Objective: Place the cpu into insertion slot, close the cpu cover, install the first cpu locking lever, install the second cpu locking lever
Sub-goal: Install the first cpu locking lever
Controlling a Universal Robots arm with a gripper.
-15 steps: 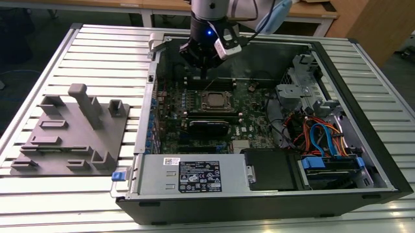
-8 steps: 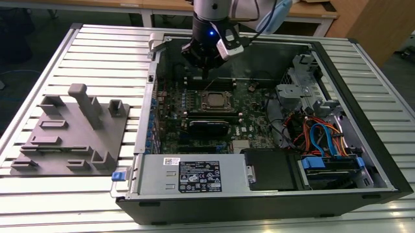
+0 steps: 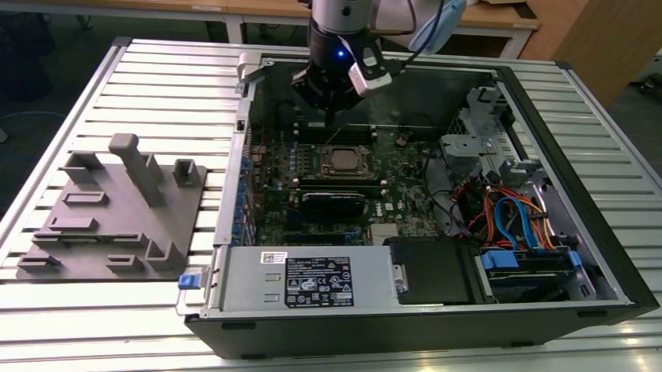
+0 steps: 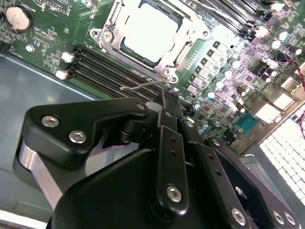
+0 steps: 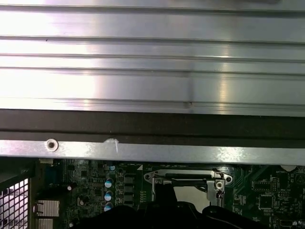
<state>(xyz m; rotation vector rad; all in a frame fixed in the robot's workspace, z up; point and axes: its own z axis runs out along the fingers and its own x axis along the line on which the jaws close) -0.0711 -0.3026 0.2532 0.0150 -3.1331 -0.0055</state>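
The cpu point(image 4: 148, 27) lies in the insertion slot point(image 3: 342, 160) on the green motherboard, its pale metal top facing up. The cpu cover point(image 4: 189, 34) is folded down around it as a silvery frame. A thin wire locking lever point(image 4: 141, 86) sticks out beside the socket's back edge, raised off the board. My gripper point(image 4: 164, 98) hangs just beside that lever with its black fingers point(image 4: 167, 125) pressed together, and I cannot tell whether they touch the wire. In the exterior view the gripper point(image 3: 329, 115) is over the back of the board, just behind the socket.
The open computer case point(image 3: 579, 147) surrounds the board, with black memory slots point(image 4: 102, 71) between socket and gripper. A drive cage and coloured cables point(image 3: 512, 217) sit on the exterior view's right, and a power supply point(image 3: 310, 280) sits at the front. A grey fixture block point(image 3: 119, 209) stands on the slatted table.
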